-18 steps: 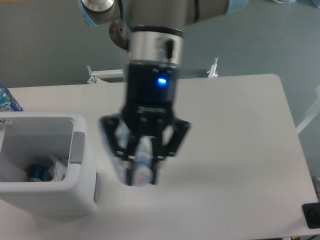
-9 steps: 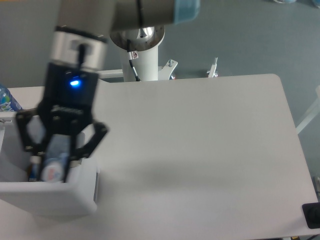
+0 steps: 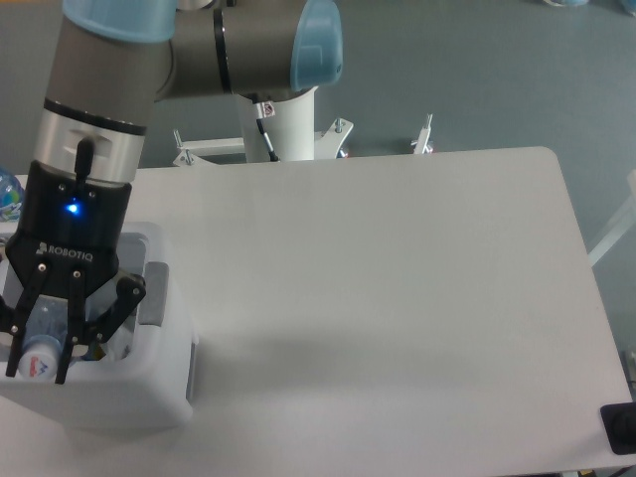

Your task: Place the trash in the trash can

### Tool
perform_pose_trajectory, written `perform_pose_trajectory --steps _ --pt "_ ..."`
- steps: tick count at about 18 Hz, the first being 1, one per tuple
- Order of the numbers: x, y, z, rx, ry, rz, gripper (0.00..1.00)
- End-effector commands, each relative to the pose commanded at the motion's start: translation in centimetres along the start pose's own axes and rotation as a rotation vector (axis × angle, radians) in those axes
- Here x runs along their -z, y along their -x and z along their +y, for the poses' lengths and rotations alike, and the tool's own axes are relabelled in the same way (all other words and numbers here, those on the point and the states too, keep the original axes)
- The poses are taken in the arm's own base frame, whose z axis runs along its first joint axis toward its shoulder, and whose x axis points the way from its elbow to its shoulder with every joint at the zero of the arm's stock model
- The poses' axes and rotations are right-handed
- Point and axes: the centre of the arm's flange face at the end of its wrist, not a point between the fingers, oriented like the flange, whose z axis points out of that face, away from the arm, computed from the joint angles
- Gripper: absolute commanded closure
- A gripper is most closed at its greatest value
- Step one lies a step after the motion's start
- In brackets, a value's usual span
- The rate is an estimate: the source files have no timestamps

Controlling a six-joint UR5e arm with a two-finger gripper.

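Shifted further left since a half-second back, now centred over the trash can (image 3: 169, 383) rather than at its near rim. From the fixed camera: gripper (image 3: 42, 360) poised above the opening, fingers clenched on the clear bottle (image 3: 38, 350), cap end down, presumably lined up to drop inside. Blue bottle (image 3: 8, 194) peeking at the left edge.

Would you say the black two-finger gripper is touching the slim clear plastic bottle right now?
Touching. The fixed camera shows the gripper closed around the bottle, its fingers pressed against both sides, above the white bin.
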Motion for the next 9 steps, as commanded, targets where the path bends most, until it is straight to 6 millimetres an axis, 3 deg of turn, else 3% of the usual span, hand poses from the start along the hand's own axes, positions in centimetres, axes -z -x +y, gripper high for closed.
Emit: perform_pose_trajectory --steps 2,3,4,5,9 --pt "-0.52 0.25 0.22 -0.002 0.007 -0.001 0.78" --pt "-0.67 0.34 0.39 -0.008 0.011 -0.002 0.61" --pt "-0.67 0.37 0.39 -0.037 0.011 -0.004 0.27" --pt "-0.68 0.40 0.48 -0.087 0.014 -0.006 0.00" --pt "-0.37 0.40 0.66 -0.138 0.015 -0.005 0.00"
